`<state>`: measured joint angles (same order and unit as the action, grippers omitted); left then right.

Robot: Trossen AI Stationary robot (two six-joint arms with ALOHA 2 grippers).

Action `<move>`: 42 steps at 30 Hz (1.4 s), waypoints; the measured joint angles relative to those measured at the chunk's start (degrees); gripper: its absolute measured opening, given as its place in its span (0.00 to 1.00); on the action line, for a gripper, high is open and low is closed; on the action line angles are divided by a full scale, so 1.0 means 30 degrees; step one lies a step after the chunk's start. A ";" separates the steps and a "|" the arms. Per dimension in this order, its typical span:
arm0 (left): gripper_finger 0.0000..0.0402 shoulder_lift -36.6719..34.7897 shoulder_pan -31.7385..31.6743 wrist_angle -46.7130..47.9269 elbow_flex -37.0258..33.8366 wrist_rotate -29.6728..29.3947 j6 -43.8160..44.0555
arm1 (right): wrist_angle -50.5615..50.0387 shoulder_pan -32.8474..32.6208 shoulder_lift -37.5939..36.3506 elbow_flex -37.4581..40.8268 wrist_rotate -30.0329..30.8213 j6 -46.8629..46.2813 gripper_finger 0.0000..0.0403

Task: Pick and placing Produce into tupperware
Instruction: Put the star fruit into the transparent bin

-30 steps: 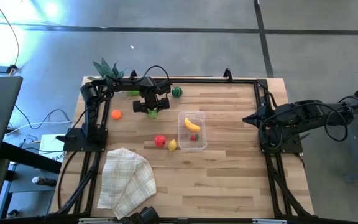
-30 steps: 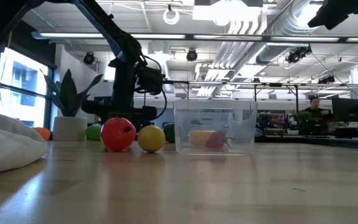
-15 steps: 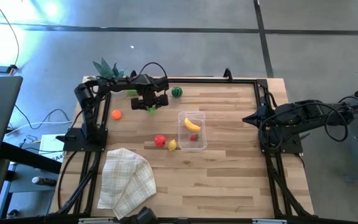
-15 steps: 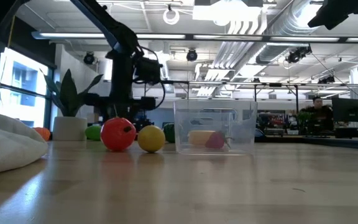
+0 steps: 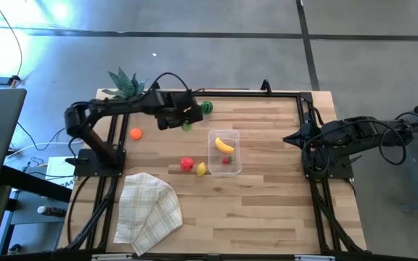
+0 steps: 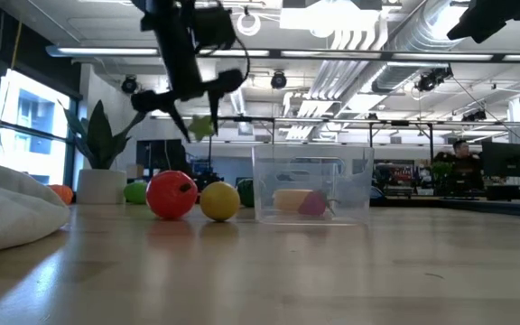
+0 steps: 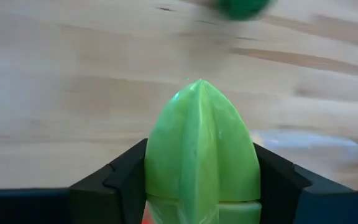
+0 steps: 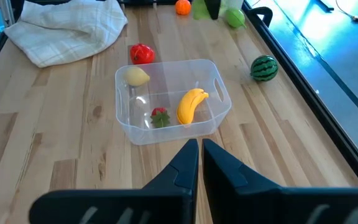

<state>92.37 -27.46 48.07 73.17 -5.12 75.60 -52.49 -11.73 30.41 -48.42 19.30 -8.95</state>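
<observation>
**Light green piece aloft, with the tub's near wall in the way**

The left gripper is clamped on a light green ridged fruit, held in the air beyond and to the left of the tupperware, clear of the table. The tub is the landmark: a banana and a small red piece lie inside it, a red fruit and a yellow lemon sit just outside its left wall, a dark green melon lies beyond it, and an orange ball is further left.

In my judgement the fruit's tapered shape could let it squirt from the fingers, or a low approach could knock the light tub aside.

Only the low view shows how high the fruit hangs above the tub's rim; only the left wrist view shows the grip itself. The right gripper waits to the right of the tub, fingers together
</observation>
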 joint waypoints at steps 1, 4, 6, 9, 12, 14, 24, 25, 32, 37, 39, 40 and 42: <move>0.50 -0.0218 0.0398 -0.0400 0.0000 -0.0333 0.0112 | 0.0000 0.0003 -0.0004 0.0000 0.0001 0.0000 0.03; 0.50 -0.0500 0.1590 -0.1543 0.0022 -0.1145 0.0404 | 0.0000 -0.0001 -0.0002 -0.0003 -0.0001 0.0000 0.03; 0.50 -0.0484 0.2290 -0.1993 0.0231 -0.1284 0.0432 | 0.0000 -0.0004 -0.0002 0.0000 0.0002 0.0000 0.03; 0.50 -0.0004 0.3257 -0.2095 0.1404 -0.1973 0.0673 | -0.0002 0.0003 -0.0006 0.0000 0.0000 0.0000 0.03; 0.50 0.1029 0.4061 -0.1638 0.2927 -0.2505 0.0692 | 0.0000 0.0003 0.0001 0.0000 -0.0004 0.0000 0.03; 0.50 0.1816 0.4492 -0.0779 0.4326 -0.2682 0.0499 | -0.0004 -0.0004 -0.0005 0.0000 0.0003 0.0000 0.03; 0.50 0.7325 0.5908 0.3861 1.2235 -0.2340 -0.0406 | -0.0024 -0.0004 -0.0006 0.0000 0.0003 0.0000 0.03; 0.50 0.7861 0.5952 0.4415 1.2867 -0.2072 -0.0403 | -0.0017 0.0002 -0.0006 0.0000 -0.0002 0.0000 0.03; 0.51 1.0477 0.6101 0.5510 1.4557 -0.0221 -0.0410 | -0.0015 -0.0004 -0.0006 0.0000 -0.0004 0.0000 0.03; 0.50 1.1242 0.6161 0.5629 1.4557 0.0393 0.0022 | -0.0015 -0.0002 -0.0006 0.0000 -0.0004 0.0000 0.03; 0.50 1.1475 0.6161 0.5740 1.4557 0.0640 0.0222 | -0.0015 0.0003 -0.0006 0.0000 -0.0002 0.0000 0.03; 0.50 1.1634 0.6166 0.5761 1.4557 0.0683 0.0327 | -0.0015 0.0003 -0.0006 0.0000 -0.0003 0.0000 0.03; 0.50 1.1956 0.6161 0.5778 1.4557 0.0702 0.0397 | -0.0007 0.0003 -0.0006 0.0000 0.0003 0.0000 0.03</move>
<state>128.24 -8.97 65.40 116.84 -3.01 76.79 -52.51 -11.73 30.39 -48.42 19.31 -8.95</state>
